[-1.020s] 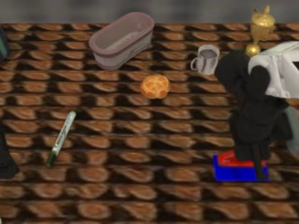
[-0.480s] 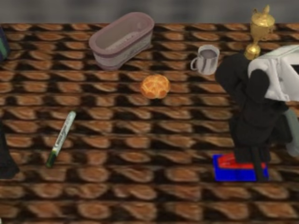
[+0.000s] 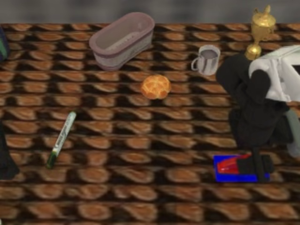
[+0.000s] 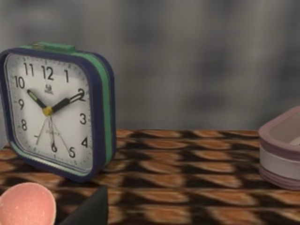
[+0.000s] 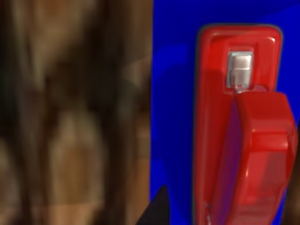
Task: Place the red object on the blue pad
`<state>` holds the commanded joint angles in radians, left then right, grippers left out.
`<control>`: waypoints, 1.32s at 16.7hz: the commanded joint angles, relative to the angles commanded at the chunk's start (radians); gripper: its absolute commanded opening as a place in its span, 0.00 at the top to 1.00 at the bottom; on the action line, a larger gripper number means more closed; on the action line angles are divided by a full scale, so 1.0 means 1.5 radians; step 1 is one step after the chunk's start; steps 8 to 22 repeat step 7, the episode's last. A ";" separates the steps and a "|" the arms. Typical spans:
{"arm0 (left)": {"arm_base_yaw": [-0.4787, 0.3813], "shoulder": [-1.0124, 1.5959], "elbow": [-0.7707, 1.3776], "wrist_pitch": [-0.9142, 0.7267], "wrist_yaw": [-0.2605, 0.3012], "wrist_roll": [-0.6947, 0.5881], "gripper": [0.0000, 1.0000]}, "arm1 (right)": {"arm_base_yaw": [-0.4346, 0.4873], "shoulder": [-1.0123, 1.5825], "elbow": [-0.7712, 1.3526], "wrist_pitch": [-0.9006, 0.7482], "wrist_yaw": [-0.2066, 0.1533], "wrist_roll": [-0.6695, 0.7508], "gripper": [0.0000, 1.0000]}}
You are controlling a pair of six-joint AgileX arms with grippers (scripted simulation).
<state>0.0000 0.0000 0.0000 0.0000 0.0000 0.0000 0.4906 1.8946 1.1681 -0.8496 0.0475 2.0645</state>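
Observation:
The red object [image 3: 230,165], a glossy stapler-like block, sits tilted on the blue pad [image 3: 225,176] at the table's front right. My right gripper [image 3: 255,166] hangs over the pad's right half, open. Its black fingers cover the right end of the red object. In the right wrist view the red object [image 5: 243,140] rests lengthwise on the blue pad [image 5: 171,93]. My right gripper [image 5: 227,211] straddles it, with a blue gap beside one fingertip [image 5: 158,208]. My left gripper [image 3: 4,159] is parked at the left edge, open.
A green-and-white marker [image 3: 61,139] lies at the left. A pink tub [image 3: 123,40], a mug [image 3: 206,59] and a gold trophy [image 3: 260,28] stand along the back. A bread roll [image 3: 155,87] sits mid-table. An alarm clock [image 4: 56,112] faces the left wrist.
The red object has gone from lying flat on the blue pad to tilted between the right gripper's fingers. The right gripper's fingers have spread apart. The left arm has not moved.

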 joint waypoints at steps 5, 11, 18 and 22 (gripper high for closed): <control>0.000 0.000 0.000 0.000 0.000 0.000 0.00 | 0.000 0.000 0.000 0.000 0.000 0.000 0.00; 0.000 0.000 0.000 0.000 0.000 0.000 0.00 | 0.000 0.000 0.000 0.000 0.000 0.000 0.00; 0.000 0.000 0.000 0.000 0.000 0.000 0.00 | 0.000 0.000 0.000 0.000 0.000 0.000 0.00; 0.000 0.000 0.000 0.000 0.000 0.000 0.00 | 0.000 0.000 0.000 0.000 0.000 0.000 0.00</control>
